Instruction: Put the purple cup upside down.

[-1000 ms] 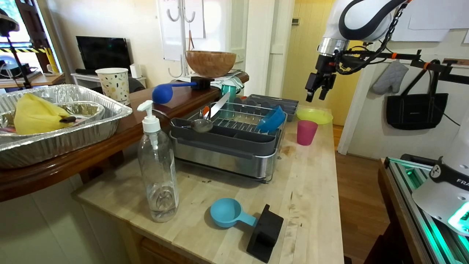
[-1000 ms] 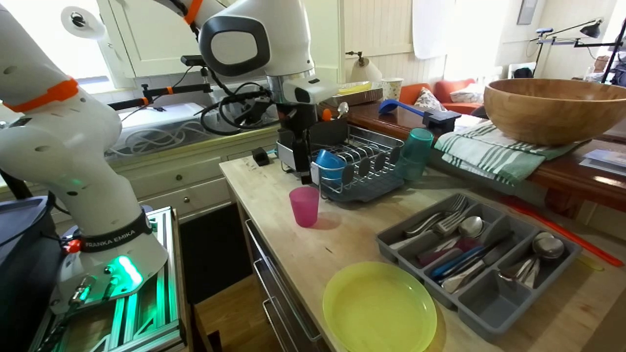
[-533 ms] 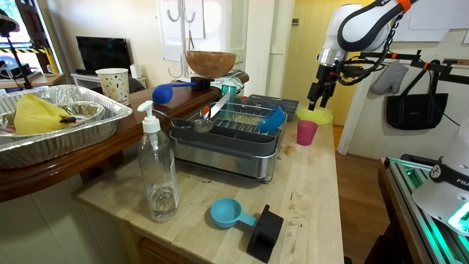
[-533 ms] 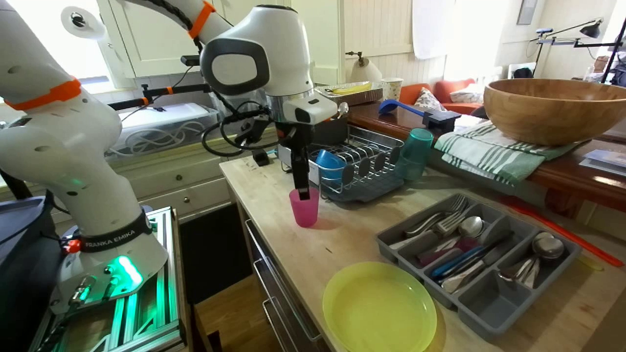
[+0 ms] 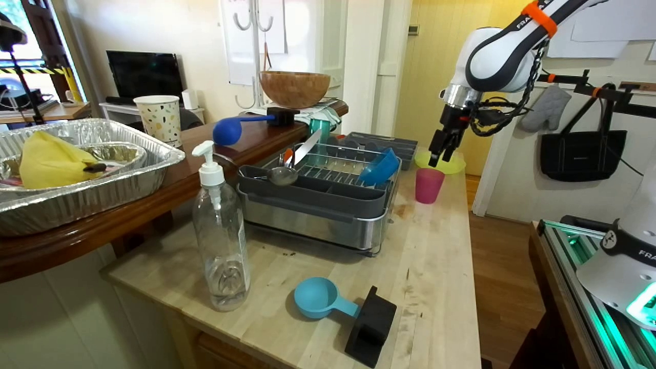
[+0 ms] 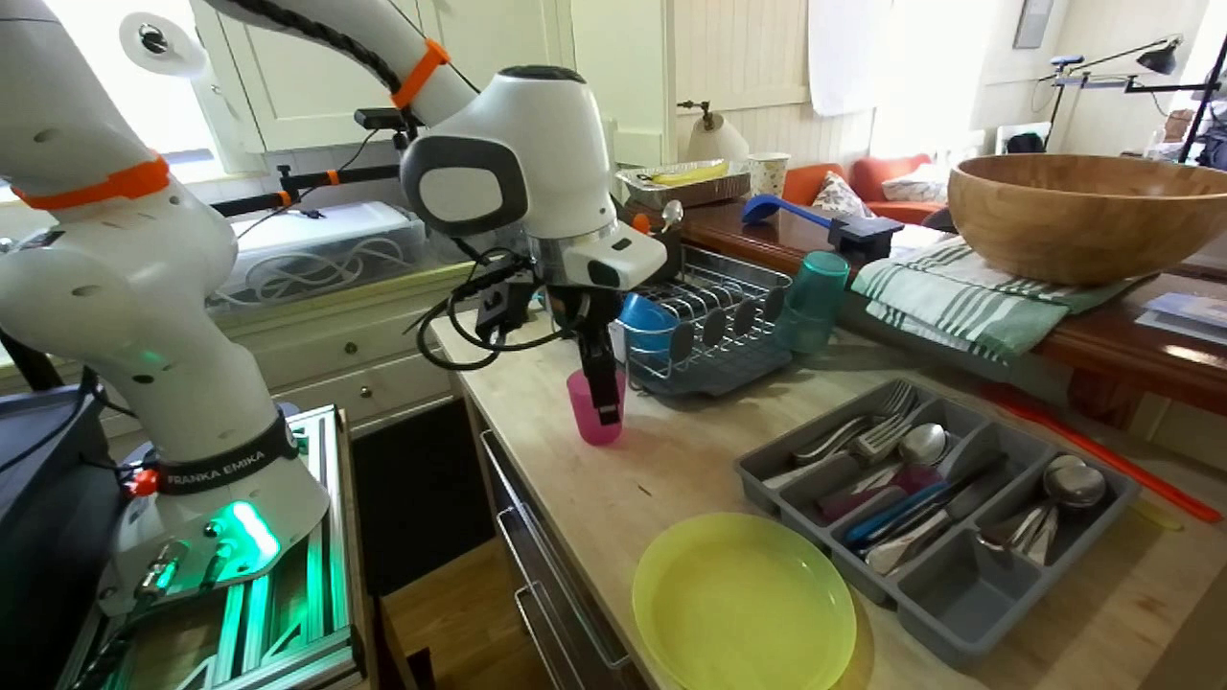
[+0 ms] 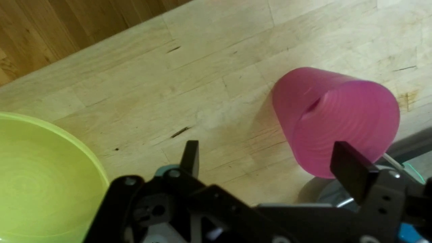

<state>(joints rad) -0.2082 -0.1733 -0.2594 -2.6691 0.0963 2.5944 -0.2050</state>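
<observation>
The purple cup [image 5: 428,186] stands upright on the wooden counter, mouth up, in both exterior views [image 6: 587,414]. In the wrist view I look into the mouth of the cup [image 7: 347,114]. My gripper [image 7: 266,146] is open, with nothing between its fingers. In the wrist view one finger [image 7: 351,168] overlaps the cup's near rim, and the other finger [image 7: 191,157] is over bare counter. In the exterior views the gripper [image 5: 441,159] is tilted, its tips near rim height; it partly covers the cup [image 6: 609,414]. Whether a finger touches the cup, I cannot tell.
The dish rack [image 5: 318,228] with a blue cup [image 5: 380,166] stands beside the purple cup. A yellow-green bowl [image 6: 743,599] and a grey cutlery tray [image 6: 978,586] are on the counter nearby. The counter's edge [image 7: 101,45] runs close by. A soap bottle [image 5: 223,256] stands farther off.
My gripper has come down toward the purple cup and tilted, its tips now in front of the cup in an exterior view. The cup has not moved.
</observation>
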